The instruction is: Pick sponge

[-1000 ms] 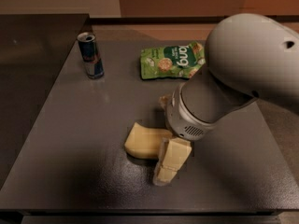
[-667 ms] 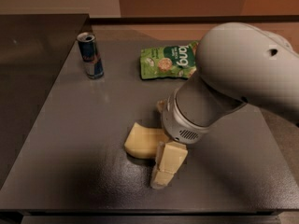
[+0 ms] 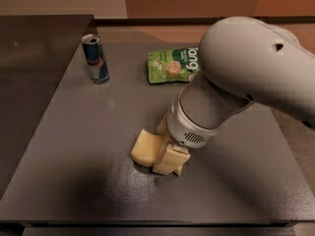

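Note:
The sponge (image 3: pixel 144 148) is a pale yellow foam block lying on the dark table (image 3: pixel 88 181), a little front of centre. My gripper (image 3: pixel 168 157) is down at the sponge's right end, touching or overlapping it, and the large grey wrist above hides that end. The left part of the sponge shows clearly and rests on the table.
A blue and silver drink can (image 3: pixel 95 58) stands upright at the back left. A green snack bag (image 3: pixel 170 66) lies at the back centre, partly behind my arm (image 3: pixel 251 68). The table's front edge runs well below the sponge. A second dark surface (image 3: pixel 29 73) lies to the left.
My gripper has moved left and down onto the sponge's right end, and the arm now covers more of the snack bag. The sponge, can and bag have not moved.

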{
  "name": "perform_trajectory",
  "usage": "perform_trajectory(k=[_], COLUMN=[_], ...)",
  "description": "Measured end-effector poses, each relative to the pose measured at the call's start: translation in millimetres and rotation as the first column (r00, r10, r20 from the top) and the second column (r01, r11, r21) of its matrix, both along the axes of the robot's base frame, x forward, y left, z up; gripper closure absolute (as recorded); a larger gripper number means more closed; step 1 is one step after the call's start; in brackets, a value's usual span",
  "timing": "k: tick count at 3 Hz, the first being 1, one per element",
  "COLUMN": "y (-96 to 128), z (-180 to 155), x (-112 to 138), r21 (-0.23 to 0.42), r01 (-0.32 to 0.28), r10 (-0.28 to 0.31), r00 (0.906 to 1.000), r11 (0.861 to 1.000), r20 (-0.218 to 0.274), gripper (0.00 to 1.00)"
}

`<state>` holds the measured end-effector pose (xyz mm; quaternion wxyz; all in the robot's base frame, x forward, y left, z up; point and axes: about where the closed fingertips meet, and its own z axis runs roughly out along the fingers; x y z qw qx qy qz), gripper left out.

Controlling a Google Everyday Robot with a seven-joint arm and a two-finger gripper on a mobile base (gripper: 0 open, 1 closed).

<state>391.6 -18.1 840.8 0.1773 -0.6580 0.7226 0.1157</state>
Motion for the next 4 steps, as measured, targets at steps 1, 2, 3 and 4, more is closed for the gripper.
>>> perform_trajectory(k=[1, 2, 3, 4], y=[-0.8, -7.3, -17.6, -35.0], z=[7.2, 29.1, 64.3, 144.1], x=[2.8, 9.7, 20.6, 32.5], r21=[-0.012, -0.014, -0.012, 0.014], r01=[0.007, 0.032, 0.05, 0.031], r10=[-0.007, -0.032, -0.05, -0.032], r00=[1.0, 0.9995, 0.9986, 0.9944], r11=[1.0, 0.999, 0.999, 0.999], r20=[-0.002, 0.002, 0.019, 0.101], gripper=[0.64, 0.87, 1.0, 1.0])
